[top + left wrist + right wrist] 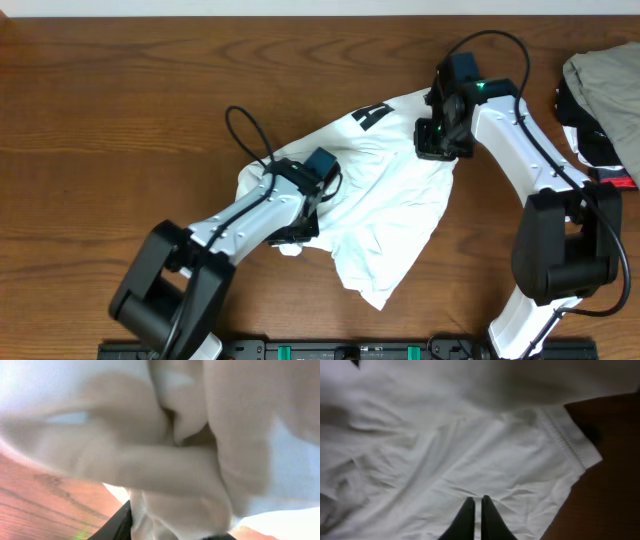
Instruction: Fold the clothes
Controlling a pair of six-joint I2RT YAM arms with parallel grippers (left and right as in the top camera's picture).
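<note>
The clothes, one white T-shirt (385, 195), lie crumpled in the middle of the wooden table (120, 120), with a black letter (368, 115) showing at the far edge. My left gripper (300, 225) sits at the shirt's left side. In the left wrist view a thick bunch of white cloth (200, 420) fills the gap between its jaws (167, 532), which are closing on it. My right gripper (440, 140) is at the shirt's upper right edge. In the right wrist view its black fingers (474, 500) are pinched together above wrinkled cloth (445, 450) near the ribbed hem (565, 440).
A heap of beige-grey, black and red garments (605, 100) lies at the table's right edge, close behind the right arm. A black cable loop (245, 130) stands out beside the left wrist. Bare wood (610, 470) shows right of the hem.
</note>
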